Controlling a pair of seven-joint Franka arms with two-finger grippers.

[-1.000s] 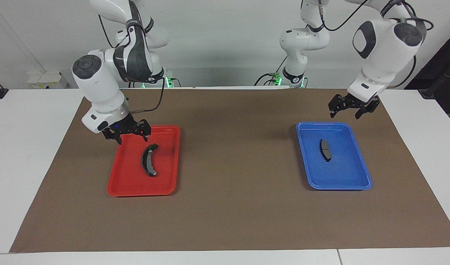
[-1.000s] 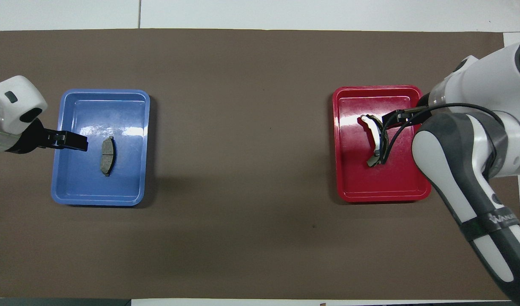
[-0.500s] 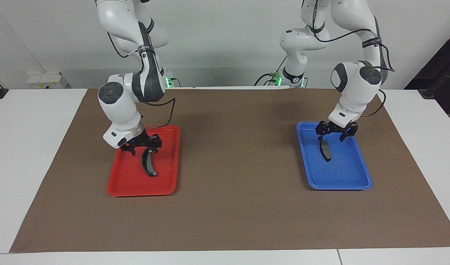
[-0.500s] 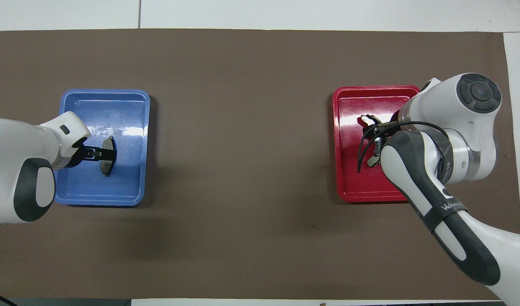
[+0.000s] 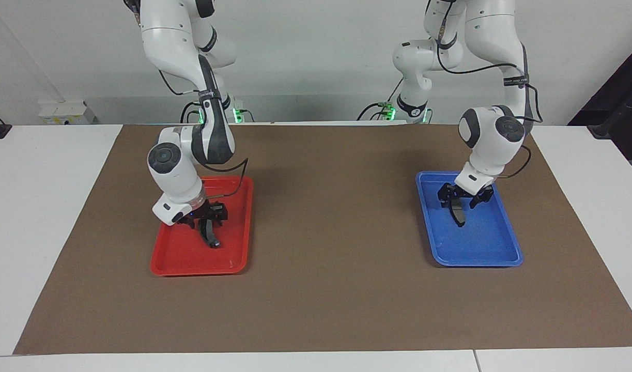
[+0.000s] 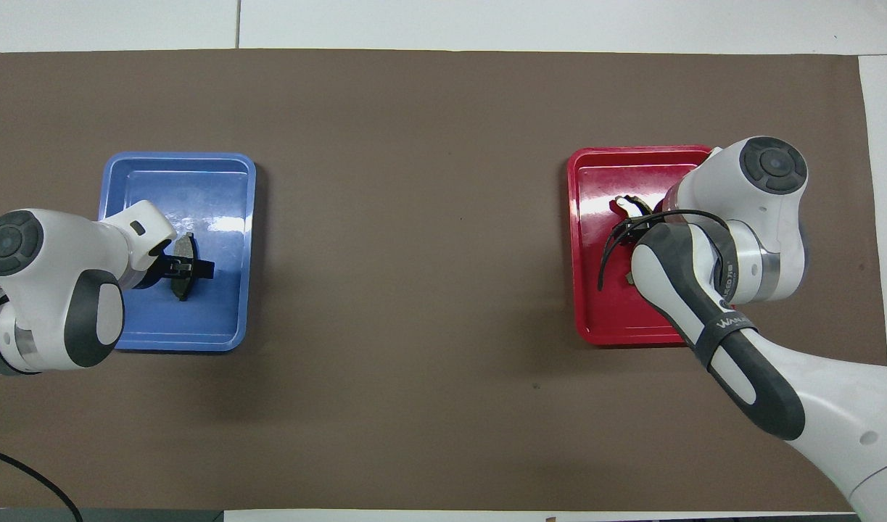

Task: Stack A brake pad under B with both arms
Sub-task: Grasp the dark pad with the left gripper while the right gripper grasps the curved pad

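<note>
Both grippers are lowering onto their pads. The left gripper (image 5: 464, 200) is straddling the A brake pad (image 5: 457, 212), which is lying in the blue tray (image 5: 504, 243) toward the left arm's end of the table (image 5: 326, 289); its fingers are spread, not yet clenched. The right gripper (image 5: 206, 218) is sitting over B (image 5: 210, 235) in the red tray (image 5: 184, 261); whether its fingers are closing cannot be told. Likely risks: fingers striking a tray floor, or a thin flat pad slipping out or tilting during closure.

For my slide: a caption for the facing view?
Left gripper over short pad in blue tray; right gripper over curved pad in red tray.
</note>
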